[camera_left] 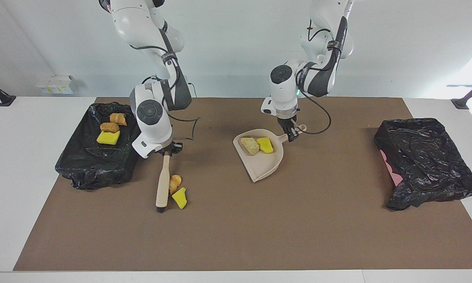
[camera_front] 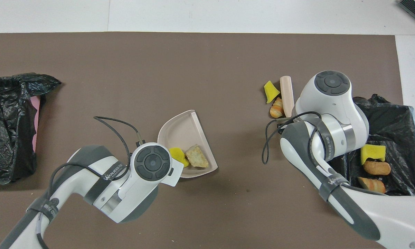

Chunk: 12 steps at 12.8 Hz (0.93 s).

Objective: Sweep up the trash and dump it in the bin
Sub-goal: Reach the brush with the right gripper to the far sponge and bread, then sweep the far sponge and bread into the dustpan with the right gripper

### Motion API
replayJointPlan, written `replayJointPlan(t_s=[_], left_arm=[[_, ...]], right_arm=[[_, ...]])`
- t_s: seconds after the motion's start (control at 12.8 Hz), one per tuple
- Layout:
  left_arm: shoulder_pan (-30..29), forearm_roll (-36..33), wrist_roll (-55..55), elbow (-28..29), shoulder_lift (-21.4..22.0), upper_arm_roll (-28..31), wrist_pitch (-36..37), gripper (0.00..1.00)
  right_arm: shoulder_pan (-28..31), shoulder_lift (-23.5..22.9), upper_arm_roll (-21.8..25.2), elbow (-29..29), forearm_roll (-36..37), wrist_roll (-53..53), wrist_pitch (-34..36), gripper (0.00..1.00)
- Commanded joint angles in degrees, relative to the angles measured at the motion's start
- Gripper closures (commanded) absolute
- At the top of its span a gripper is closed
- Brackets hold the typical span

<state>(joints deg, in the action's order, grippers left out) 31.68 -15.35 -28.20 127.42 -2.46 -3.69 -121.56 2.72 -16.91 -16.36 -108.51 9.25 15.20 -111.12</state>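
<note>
Brown mat (camera_left: 259,236) covers the table; notes take the dustpan (camera_left: 261,161) at mid-table as reference.

Step in hand, by judgement: sweeping. Right gripper (camera_left: 169,151) is clamped on the brush (camera_left: 163,184) handle, bristles down on the mat. Brush lies toward the right arm's end of the table from the dustpan, well apart from it. A tan-orange lump (camera_left: 175,182) and a yellow chunk (camera_left: 180,197) sit against the brush on the side facing the dustpan.

Left gripper (camera_left: 291,135) is closed on the dustpan handle; pan is on or just above the mat, open lip turned toward the brush.

Next move, by judgement: push both bits along the mat to the dustpan, whose lip faces them and should be flat on the mat.

Containers:
- Dustpan: one pale lump (camera_left: 250,145), one yellow chunk (camera_left: 265,144), side by side.
- Black-lined bin (camera_left: 90,165) past the brush at the right arm's end: two tan-orange lumps (camera_left: 114,122), one yellow chunk (camera_left: 108,137).
- Second black-lined bin (camera_left: 424,161) at the left arm's end: no trash visible inside.
</note>
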Motion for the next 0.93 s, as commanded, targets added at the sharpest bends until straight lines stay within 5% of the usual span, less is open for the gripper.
replayJointPlan(t_s=[0.0, 0.23, 0.55, 0.86], left_arm=[[1.5, 0.1, 1.5, 1.8, 2.1, 0.6, 1.8, 1.0], [1.5, 0.1, 5.8, 1.8, 2.2, 0.6, 1.9, 1.0], [1.8, 0.1, 6.3, 3.1, 2.9, 0.6, 1.9, 1.0], [1.9, 0.1, 6.2, 3.5, 3.3, 0.6, 1.9, 1.0]], right_arm=[[-0.7, -1.3, -0.8, 1.5, 0.6, -8.0, 0.3, 1.0], [-4.9, -0.2, -1.0, -0.7, -0.7, -9.3, 1.5, 1.0], [-11.0, 6.7, -2.2, -10.9, -4.6, -14.9, 1.7, 1.0], [-19.8, 8.9, -2.2, -11.6, -13.9, -15.9, 1.7, 1.0]])
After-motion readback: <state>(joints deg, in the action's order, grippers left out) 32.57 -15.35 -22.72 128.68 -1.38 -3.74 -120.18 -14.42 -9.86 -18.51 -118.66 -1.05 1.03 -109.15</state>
